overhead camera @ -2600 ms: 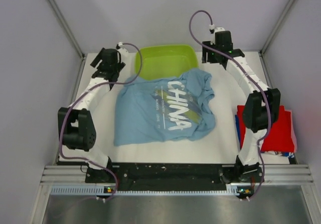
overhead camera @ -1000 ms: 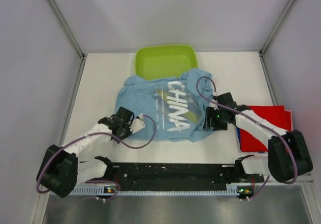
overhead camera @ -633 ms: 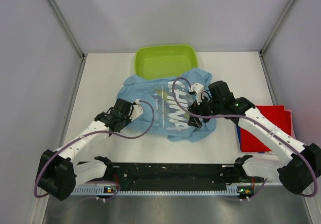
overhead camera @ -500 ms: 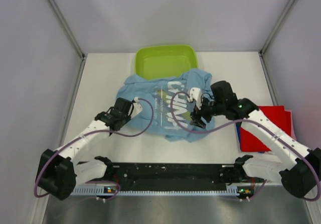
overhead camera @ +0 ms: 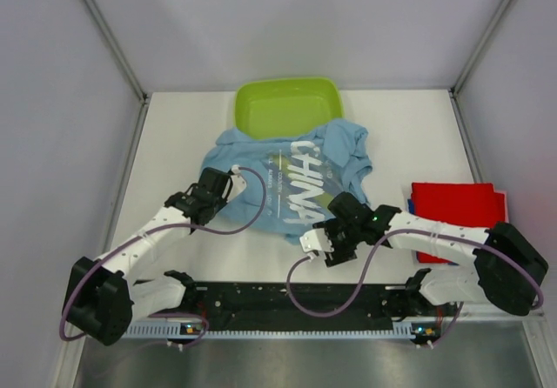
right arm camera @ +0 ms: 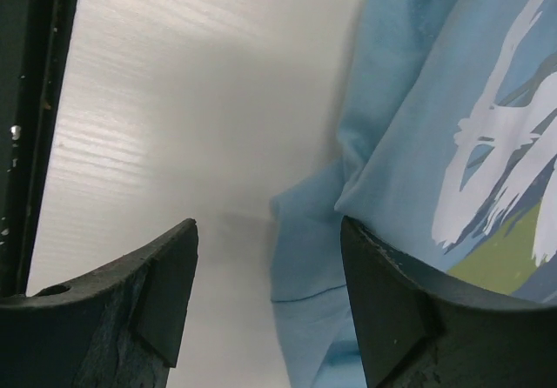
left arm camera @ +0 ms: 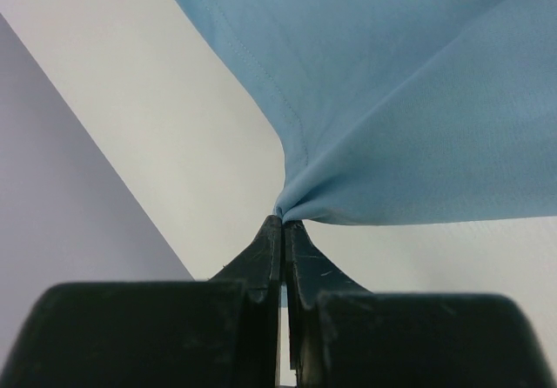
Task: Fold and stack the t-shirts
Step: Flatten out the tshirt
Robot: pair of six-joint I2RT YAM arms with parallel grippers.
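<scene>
Centred on the table (overhead camera: 174,136) lies the light blue t-shirt (overhead camera: 291,175). Only the left wrist view reveals the left gripper (left arm camera: 283,221) pinching its hem; the right gripper (right arm camera: 268,231) gapes at its 6 o'clock edge.

The light blue t-shirt (overhead camera: 287,175) is soft, matt knit cloth with a stitched hem. Its white chest lettering (overhead camera: 305,192) is a flat, smoother print with broken, brushed edges. At 3 o'clock the folded red t-shirt (overhead camera: 461,205) is matt cloth too. The lime-green basin (overhead camera: 287,114) at 12 o'clock is smooth, glossy plastic. The table (overhead camera: 174,144) is white and matt with fine grain lines. The left gripper (left arm camera: 283,223) is matt black plastic, lightly scratched. The right gripper (right arm camera: 268,227) is dull, dark plastic with worn edges. At 6 o'clock lies a dull grey metal sheet (overhead camera: 278,362).
</scene>
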